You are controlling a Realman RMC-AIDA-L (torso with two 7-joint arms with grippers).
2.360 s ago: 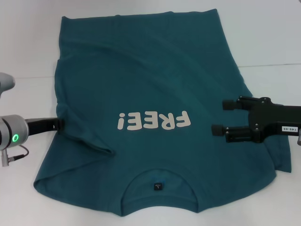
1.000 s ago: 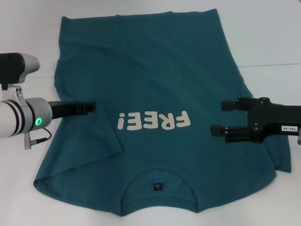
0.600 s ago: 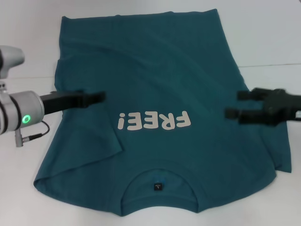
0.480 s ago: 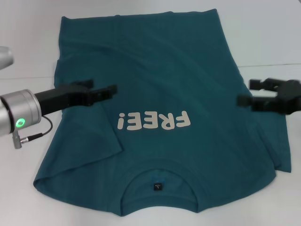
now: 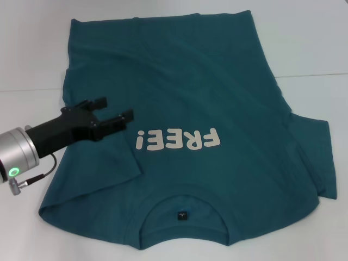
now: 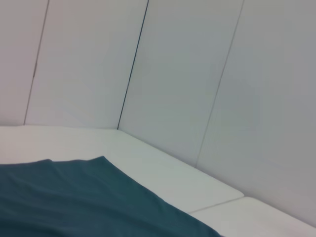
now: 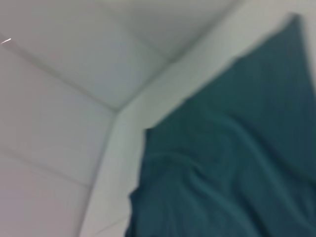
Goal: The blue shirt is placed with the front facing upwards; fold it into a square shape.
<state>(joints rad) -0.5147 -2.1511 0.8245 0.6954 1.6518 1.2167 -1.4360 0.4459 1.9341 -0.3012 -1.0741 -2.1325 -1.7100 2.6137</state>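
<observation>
The blue shirt (image 5: 179, 76) lies flat on the white table (image 5: 304, 49), front up, with the "FREE!" lettering (image 5: 178, 140) in the middle and the neck label (image 5: 182, 216) at the near edge. Its left sleeve is folded in onto the body (image 5: 103, 163). Its right sleeve (image 5: 318, 155) lies spread out. My left gripper (image 5: 117, 108) is open and empty, high above the shirt's left part, beside the lettering. My right gripper is out of view. The shirt also shows in the left wrist view (image 6: 74, 202) and in the right wrist view (image 7: 222, 173).
White wall panels (image 6: 173, 74) stand behind the table. A table seam (image 5: 312, 75) runs along the far right. A black cable (image 5: 38, 173) hangs from the left wrist.
The left sleeve now lies folded onto the shirt. My left gripper has moved right over the shirt and shows open. My right arm has drawn back to the right, out of the head view.
</observation>
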